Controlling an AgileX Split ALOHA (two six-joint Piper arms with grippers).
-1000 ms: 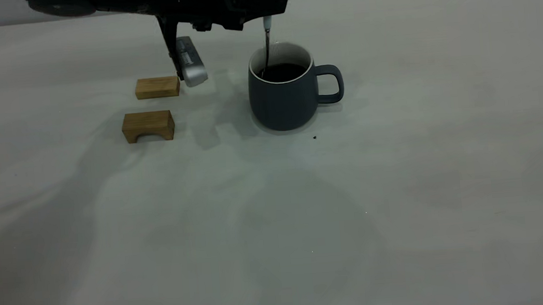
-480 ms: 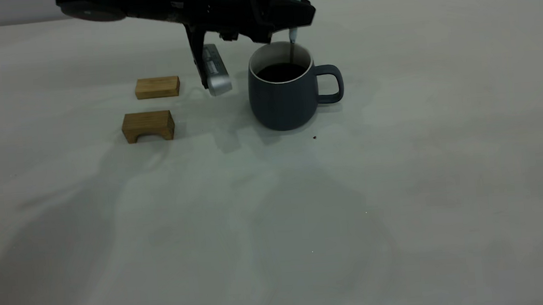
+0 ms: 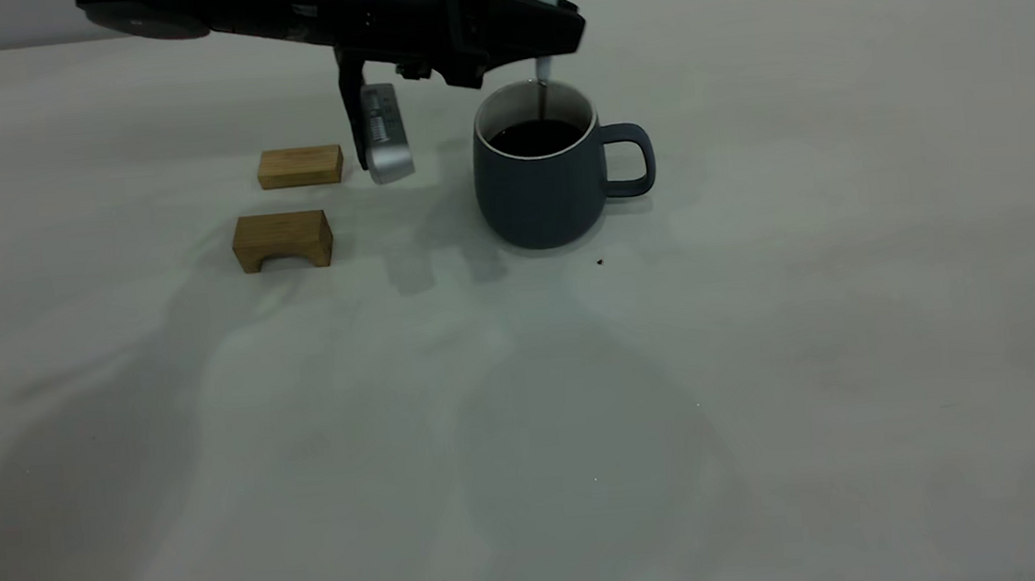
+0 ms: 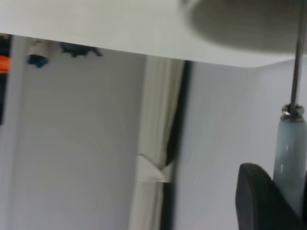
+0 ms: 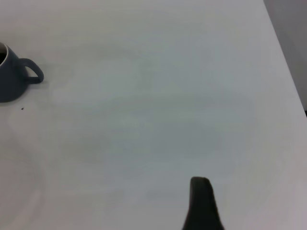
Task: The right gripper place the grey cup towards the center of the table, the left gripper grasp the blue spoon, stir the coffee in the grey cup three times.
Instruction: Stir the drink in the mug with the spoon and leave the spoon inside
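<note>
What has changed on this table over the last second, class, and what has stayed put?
The left gripper, holding the blue spoon, swung right across the grey cup, then back a little left, stirring the coffee. Cup and both wooden blocks stayed put.

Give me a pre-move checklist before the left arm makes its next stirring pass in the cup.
1. Spoon held: the left end effector grips the blue spoon by its pale handle. Ok.
2. Spoon in the drink: its metal neck drops inside the grey cup into the coffee. Ok.
3. Cup upright on the table, handle pointing away from the left arm. Ok.
4. Two wooden blocks stand apart from the cup, on the left arm's side. Ok.
5. Right end effector is far from the cup. Ok.
6. Stirs already completed: cannot tell.
</note>
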